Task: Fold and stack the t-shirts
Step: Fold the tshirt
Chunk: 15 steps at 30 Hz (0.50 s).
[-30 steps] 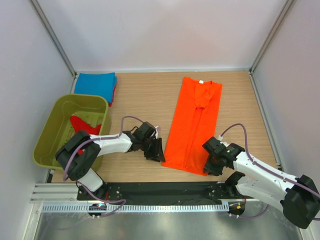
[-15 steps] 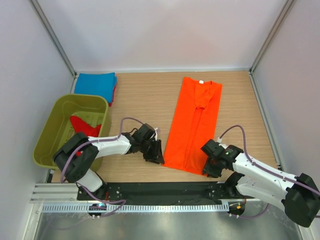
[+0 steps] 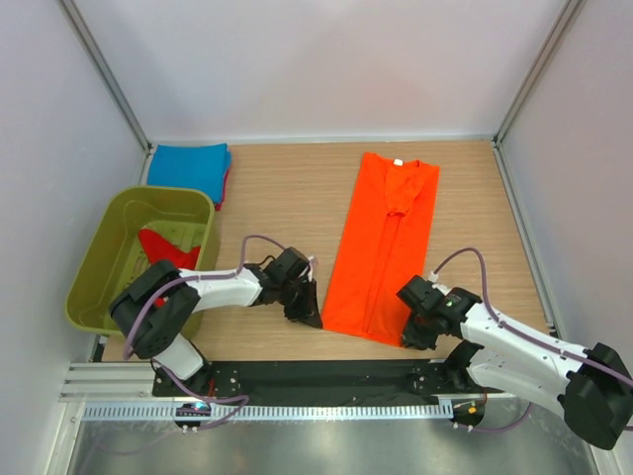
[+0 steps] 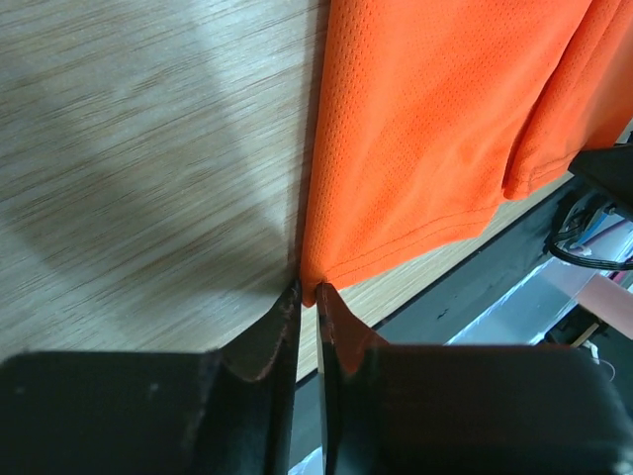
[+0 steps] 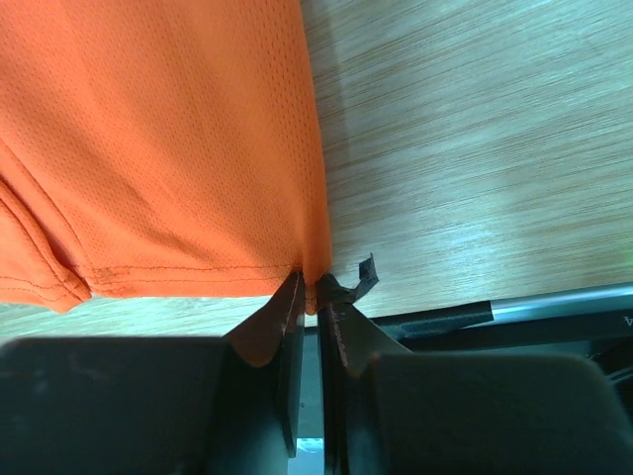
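The metal rail (image 3: 297, 411) and black plate (image 3: 326, 374) sit closest, behind both sets of fingers at the table's near edge.

The left gripper (image 3: 306, 306) (image 4: 308, 294) is low on the wood. Its tips are pinched together on the near-left corner of the orange shirt (image 3: 381, 247) (image 4: 445, 129), with the hem corner poking right in between them. The right gripper (image 3: 409, 332) (image 5: 309, 292) has its tips squeezed on the near-right corner of the hem in the same way, and the mesh weave and stitching show clearly in its wrist view.

Between and ahead of the fingers, the orange shirt lies flat in a long narrow strip with its sides folded in. It runs away from the tips toward the back, where the collar and white label (image 3: 398, 161) end up.

The table (image 3: 287, 193) is light wood with a fine grain, and there's a soft shadow beside the left tips.

Off to the left of the left fingers is the green tub (image 3: 99, 259), with a red shirt (image 3: 168, 247) crumpled inside. Further back on that side is a folded blue shirt (image 3: 190, 166), with a sliver of red cloth (image 3: 226, 184) showing under its right edge.

White walls (image 3: 326, 69) with grey corner posts (image 3: 104, 69) close it in on three sides.
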Available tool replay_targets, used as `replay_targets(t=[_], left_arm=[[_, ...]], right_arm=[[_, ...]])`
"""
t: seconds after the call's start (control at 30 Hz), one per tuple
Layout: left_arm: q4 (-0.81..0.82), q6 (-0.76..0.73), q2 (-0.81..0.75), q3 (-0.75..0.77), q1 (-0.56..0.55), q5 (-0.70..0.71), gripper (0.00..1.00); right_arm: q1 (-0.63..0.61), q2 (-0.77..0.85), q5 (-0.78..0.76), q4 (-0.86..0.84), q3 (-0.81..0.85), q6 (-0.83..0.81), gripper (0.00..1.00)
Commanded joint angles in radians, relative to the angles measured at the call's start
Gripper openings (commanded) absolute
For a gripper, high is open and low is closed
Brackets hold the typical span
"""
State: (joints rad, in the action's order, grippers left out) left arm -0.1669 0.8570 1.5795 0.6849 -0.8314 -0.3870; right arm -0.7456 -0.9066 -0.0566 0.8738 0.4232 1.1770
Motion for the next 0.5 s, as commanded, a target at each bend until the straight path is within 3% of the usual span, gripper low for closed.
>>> replay_targets(t=[0.0, 0.13, 0.2, 0.47], left_arm=[[-0.069, -0.026, 0.056, -0.015, -0.012, 0.068, 0.13], [-0.066, -0.026, 0.070, -0.005, -0.012, 0.065, 0.00], [-0.068, -0.024, 0.066, -0.005, -0.014, 0.062, 0.00], [-0.123, -0.006, 0.034, 0.051, -0.014, 0.092, 0.00]], right_arm=[[-0.008, 0.021, -0.023, 0.013, -0.006, 0.018, 0.14], [-0.009, 0.038, -0.031, 0.022, -0.003, 0.021, 0.08], [-0.008, 0.038, -0.032, 0.024, 0.003, 0.018, 0.01], [-0.009, -0.017, -0.080, 0.048, 0.078, -0.020, 0.01]])
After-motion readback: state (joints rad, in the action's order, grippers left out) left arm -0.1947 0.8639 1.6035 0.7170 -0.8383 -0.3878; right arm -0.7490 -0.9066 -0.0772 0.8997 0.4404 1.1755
